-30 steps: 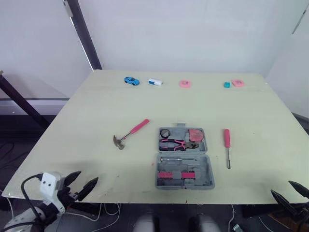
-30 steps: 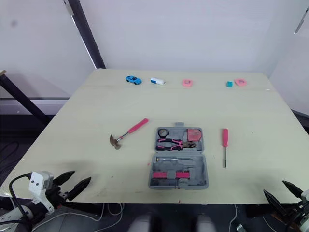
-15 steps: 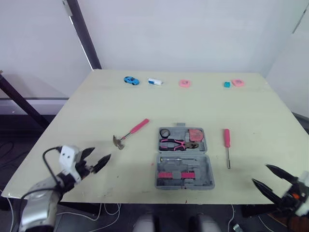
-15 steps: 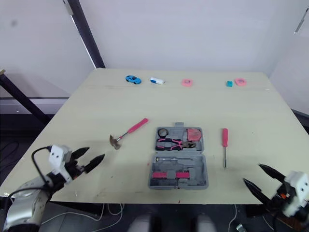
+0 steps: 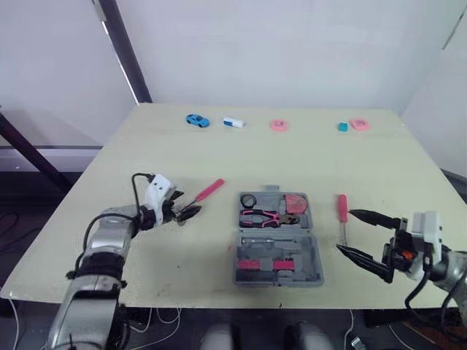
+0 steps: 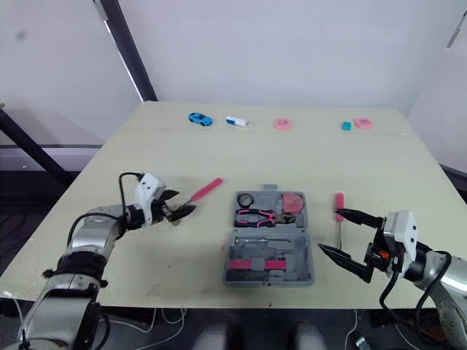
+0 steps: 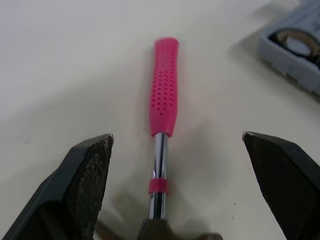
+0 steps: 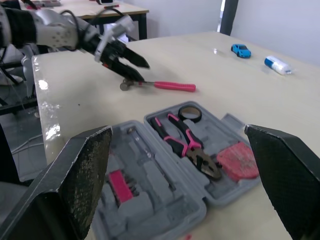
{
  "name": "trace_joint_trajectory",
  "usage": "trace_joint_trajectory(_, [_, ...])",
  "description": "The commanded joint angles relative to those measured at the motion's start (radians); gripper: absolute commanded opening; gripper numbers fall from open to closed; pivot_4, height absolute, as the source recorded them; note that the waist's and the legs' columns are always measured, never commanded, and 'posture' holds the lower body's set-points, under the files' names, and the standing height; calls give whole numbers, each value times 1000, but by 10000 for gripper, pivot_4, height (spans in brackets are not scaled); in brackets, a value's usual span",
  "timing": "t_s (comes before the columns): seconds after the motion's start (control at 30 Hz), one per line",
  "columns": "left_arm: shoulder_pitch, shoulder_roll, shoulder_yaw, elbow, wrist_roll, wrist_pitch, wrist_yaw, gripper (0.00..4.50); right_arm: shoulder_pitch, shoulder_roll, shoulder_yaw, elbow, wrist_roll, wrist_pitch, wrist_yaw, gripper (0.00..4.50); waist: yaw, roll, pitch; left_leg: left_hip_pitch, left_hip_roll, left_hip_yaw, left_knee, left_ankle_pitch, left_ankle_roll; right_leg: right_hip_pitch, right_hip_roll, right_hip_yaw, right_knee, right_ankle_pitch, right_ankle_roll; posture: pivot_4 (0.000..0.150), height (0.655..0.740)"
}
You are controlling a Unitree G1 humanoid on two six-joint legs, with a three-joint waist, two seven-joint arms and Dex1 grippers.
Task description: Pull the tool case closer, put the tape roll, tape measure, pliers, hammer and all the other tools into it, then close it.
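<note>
While open, grey tool case (image 5: 310, 251), pink tools inside.

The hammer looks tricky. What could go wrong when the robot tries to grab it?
1. The left gripper is open around the hammer's thin metal shaft, near the head. The shaft might slip when the fingers close, or the long pink handle might tip down.
2. The right gripper is open well above the screwdriver, beside the case. A bump could roll the screwdriver away.
</note>
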Motion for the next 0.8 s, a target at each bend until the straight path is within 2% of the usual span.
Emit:
trace_joint_trajectory(0.03, [-89,16,-37,120,61,18,-3,44065,1,0,-8,-28,0,-5,-3,45000,-2,0,0,0,0,0,0,0,0,0,0,0,0,0,0,1500,7400])
trace_joint_trajectory(0.2, [-118,14,-76,178,104,55,-36,44065,14,0,-17,-37,-14,-13,-11,45000,-3,0,0,0,0,0,0,0,0,0,0,0,0,0,0,1500,7400])
trace_joint_trajectory(0.23, [-117,9,-73,179,105,55,-34,41840,15,-1,-17,-39,-16,-14,-11,45000,-2,-1,0,0,0,0,0,0,0,0,0,0,0,0,0,1500,7400])
trace_joint_trajectory(0.3, [-110,1,-67,169,99,73,-35,35835,21,0,-15,-44,-23,-17,-14,45000,-2,-1,0,0,1,0,0,0,0,0,0,0,1,0,0,1500,7400])
trace_joint_trajectory(0.33, [-103,-2,-66,158,97,80,-37,29913,24,1,-14,-48,-25,-19,-17,45000,-2,-1,0,0,1,0,0,0,0,0,0,0,1,0,0,1500,7400])
trace_joint_trajectory(0.47, [-78,-16,-46,110,79,102,-26,11362,23,9,-1,-59,-33,-15,-30,45000,-2,-1,0,1,1,0,1,0,0,0,0,1,1,0,0,1500,7400])
trace_joint_trajectory(0.5, [-69,-17,-43,95,78,108,-23,7972,20,10,5,-58,-37,-14,-31,45000,-1,-1,0,1,1,0,1,0,0,0,0,1,1,0,0,1500,7400])
trace_joint_trajectory(0.53, [-62,-17,-41,82,78,114,-21,2529,18,12,8,-57,-40,-14,-31,45000,-1,-1,0,1,1,0,1,0,0,0,0,1,1,0,0,1500,7400])
trace_joint_trajectory(0.57, [-51,-16,-38,64,77,122,-20,52,14,13,12,-54,-42,-13,-30,45000,0,-1,0,1,1,0,1,0,0,0,0,1,1,0,0,1500,7400])
trace_joint_trajectory(0.73, [27,4,-11,-87,54,200,4,52,-12,11,25,-39,-43,-8,-25,45000,-2,0,0,1,1,0,1,0,0,0,0,1,1,0,0,1500,7400])
trace_joint_trajectory(0.8, [99,21,18,-225,30,279,23,52,-15,9,28,-35,-46,-10,-18,45000,-4,0,0,1,1,0,1,0,0,0,0,1,1,0,0,1500,7400])
